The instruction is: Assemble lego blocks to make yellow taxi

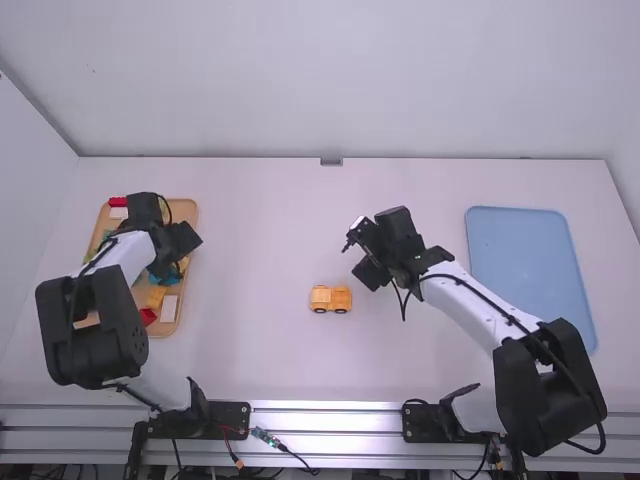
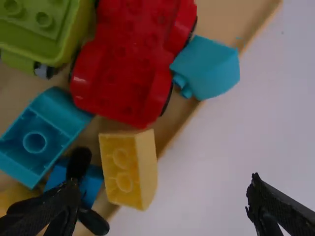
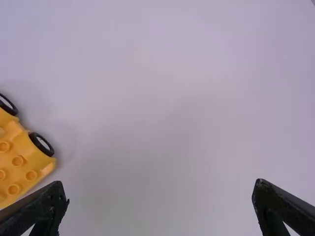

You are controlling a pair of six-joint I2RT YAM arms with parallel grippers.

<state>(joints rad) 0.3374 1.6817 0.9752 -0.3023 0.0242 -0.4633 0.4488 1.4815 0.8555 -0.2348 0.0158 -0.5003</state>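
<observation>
So, far left, the left gripper (image 1: 189,243) is over the wooden tray (image 1: 184,208), jaws spread wide with nothing in them, and a pale yellow brick (image 2: 129,169) sits in there near a red car (image 2: 130,64). Next over, the yellow-orange taxi base (image 1: 330,299) is on the white table (image 1: 260,240), studs up. Then the right gripper (image 1: 361,256), also wide open and empty, near the base. Blue tray (image 1: 525,260) is far right.

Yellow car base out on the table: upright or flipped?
Upright. The yellow car base shows studs on top and wheels along its side.
</observation>
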